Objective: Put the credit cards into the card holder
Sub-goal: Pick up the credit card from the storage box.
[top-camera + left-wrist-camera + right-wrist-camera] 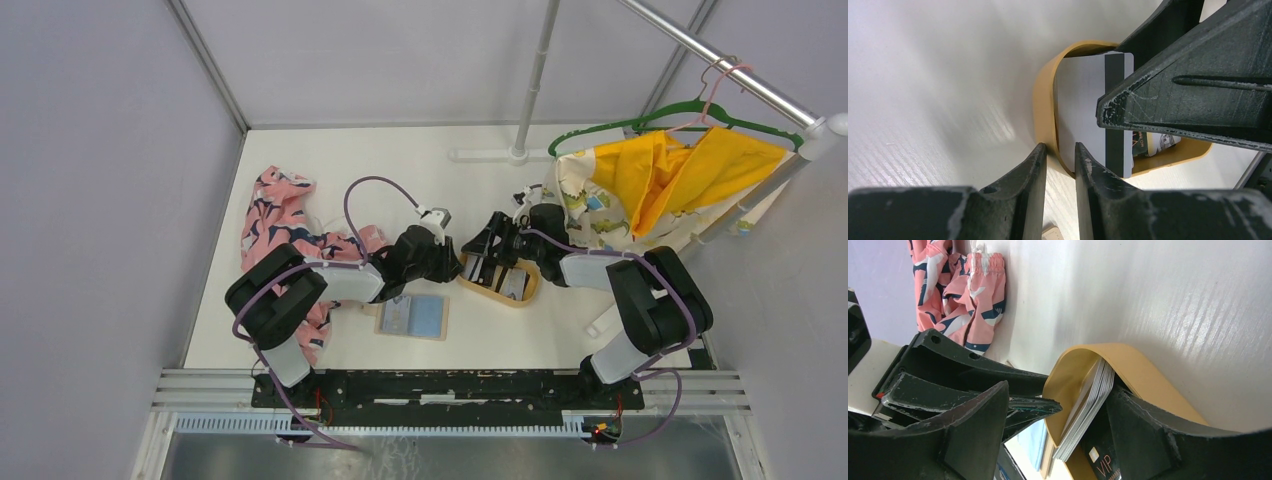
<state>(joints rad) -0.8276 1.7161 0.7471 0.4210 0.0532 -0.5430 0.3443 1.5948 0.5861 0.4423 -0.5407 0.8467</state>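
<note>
An oval wooden tray holds the credit cards. A stack of pale cards leans on edge against its wall, the front one white with a dark stripe. A black VIP card lies flat beneath. My left gripper straddles the tray's left rim, jaws narrow on it. My right gripper stands open over the tray: the stack is between its fingers. The card holder lies open, grey-blue panels up, beside the tray.
A pink patterned cloth lies at the left, under the left arm. Yellow and printed garments hang from a rack at the right. An upright pole stands at the back. The arm rail runs along the near edge.
</note>
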